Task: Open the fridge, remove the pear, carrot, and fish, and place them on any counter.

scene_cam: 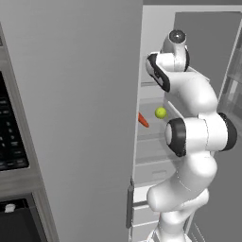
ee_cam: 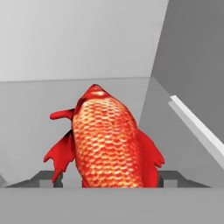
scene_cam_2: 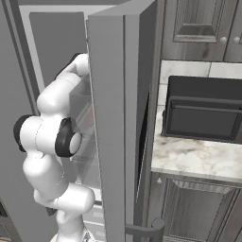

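Note:
The fridge [scene_cam: 71, 118] stands with its doors swung open, and my arm reaches into its white interior. On a clear shelf inside lie the yellow-green pear [scene_cam: 160, 112] and, just left of it, the orange-red carrot [scene_cam: 143, 120]. In the hand view the red scaly fish [ee_cam: 107, 140] lies on a white shelf straight ahead, head pointing away. My gripper [ee_cam: 109, 179] straddles its tail end, and its fins meet the dark fingertips [ee_cam: 46, 178] on both sides. The marbled counter [scene_cam_2: 198, 158] lies right of the fridge.
The open right fridge door [scene_cam_2: 111, 118] stands between my arm and the counter. A dark box-shaped appliance [scene_cam_2: 203, 111] takes up the back of that counter, leaving bare marble in front. A dark built-in oven [scene_cam: 9, 137] sits left of the fridge.

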Tool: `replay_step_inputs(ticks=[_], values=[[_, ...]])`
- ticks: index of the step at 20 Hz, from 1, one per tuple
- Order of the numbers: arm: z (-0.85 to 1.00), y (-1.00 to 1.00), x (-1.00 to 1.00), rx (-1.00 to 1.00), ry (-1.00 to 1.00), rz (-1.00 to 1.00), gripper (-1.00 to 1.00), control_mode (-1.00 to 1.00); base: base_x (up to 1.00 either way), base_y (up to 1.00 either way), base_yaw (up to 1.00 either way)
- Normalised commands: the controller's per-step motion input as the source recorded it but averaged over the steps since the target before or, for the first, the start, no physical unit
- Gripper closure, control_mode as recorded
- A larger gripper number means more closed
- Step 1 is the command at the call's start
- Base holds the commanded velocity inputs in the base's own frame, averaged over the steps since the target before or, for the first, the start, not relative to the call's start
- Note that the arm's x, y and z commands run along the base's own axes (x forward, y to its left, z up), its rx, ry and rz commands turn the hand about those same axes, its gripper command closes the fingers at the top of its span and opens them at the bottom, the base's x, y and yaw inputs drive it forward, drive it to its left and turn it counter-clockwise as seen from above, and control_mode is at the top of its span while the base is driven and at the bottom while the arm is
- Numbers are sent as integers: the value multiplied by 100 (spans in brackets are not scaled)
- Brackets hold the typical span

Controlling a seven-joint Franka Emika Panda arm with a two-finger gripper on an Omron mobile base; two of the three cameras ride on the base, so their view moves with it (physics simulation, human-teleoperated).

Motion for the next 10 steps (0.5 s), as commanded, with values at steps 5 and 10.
replay_step_inputs(ticks=[5, 10], values=[[-9, 1, -44, 1, -1, 0, 100, -100, 0, 0, 0], [21, 3, -99, 0, 0, 0, 100, -100, 0, 0, 0]])
